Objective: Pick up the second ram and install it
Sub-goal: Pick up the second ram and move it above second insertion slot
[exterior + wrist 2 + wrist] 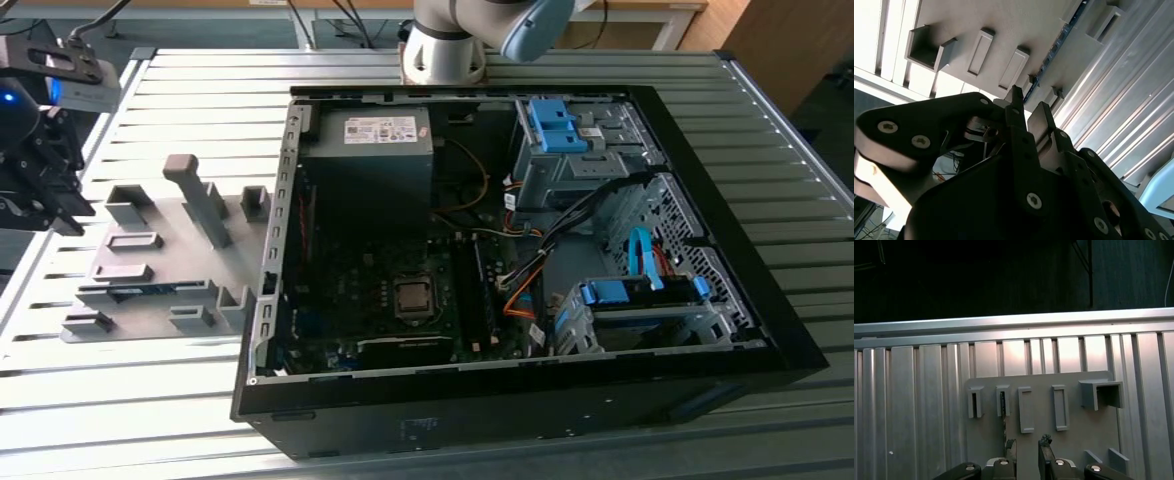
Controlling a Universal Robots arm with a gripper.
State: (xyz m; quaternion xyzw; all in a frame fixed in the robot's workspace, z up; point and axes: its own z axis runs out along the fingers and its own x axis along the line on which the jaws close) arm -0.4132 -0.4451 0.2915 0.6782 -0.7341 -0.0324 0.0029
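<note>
The second ram (142,290) is a thin blue stick lying on edge in the slots of the grey fixture plate (167,265), on the exterior view's left of the open computer case (534,400). In both wrist views it is a dark narrow strip (1003,412) (1055,47) held between small grey blocks. My gripper (1027,444) (1028,112) hangs above the plate, a little off the stick's line and not touching it. Its fingers (1044,442) stand apart with nothing between them, so it is open. In the exterior view the gripper (40,185) is at the far left.
The case holds the motherboard (400,300), a power supply (367,150), blue drive-bay latches (554,125) and loose cables. Tall grey fixture blocks (200,195) rise from the plate. The ribbed metal table (134,420) ends close on the exterior view's left of the plate.
</note>
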